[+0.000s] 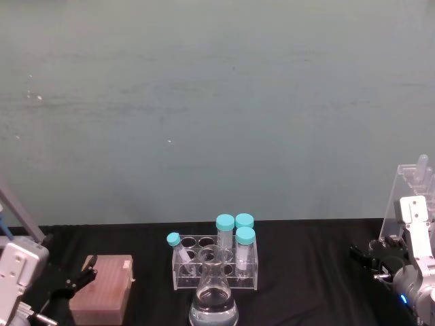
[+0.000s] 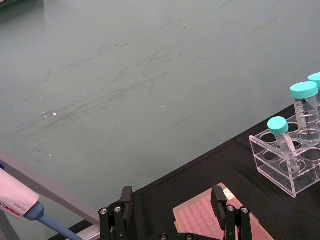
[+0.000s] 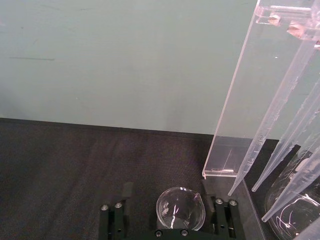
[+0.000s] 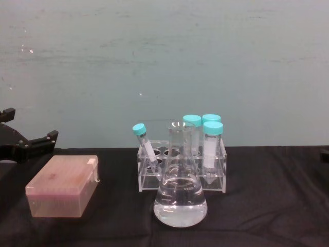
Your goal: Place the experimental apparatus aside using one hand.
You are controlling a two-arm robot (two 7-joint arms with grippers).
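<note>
At the bench's (image 1: 319,272) right edge we see the right claw (image 3: 167,189) open, its fingers either side of the beaker (image 3: 180,210). The beaker stands mouth up, and its base is hidden behind the claw body. Just beside it the pipette rack (image 3: 250,100) stands upright with its long axis vertical and its top cut off. Its pipettes (image 3: 285,110) hang slanted, tips down, in front of a flask (image 3: 290,210) we only partly make out. Bare black bench lies between this group and the tube rack (image 4: 149,177) at the middle. In front of that rack, at the front edge, a filled flask (image 4: 180,195) points neck up. Near the left edge the left claw (image 2: 172,194) hangs open over the tip box (image 4: 61,185).
</note>
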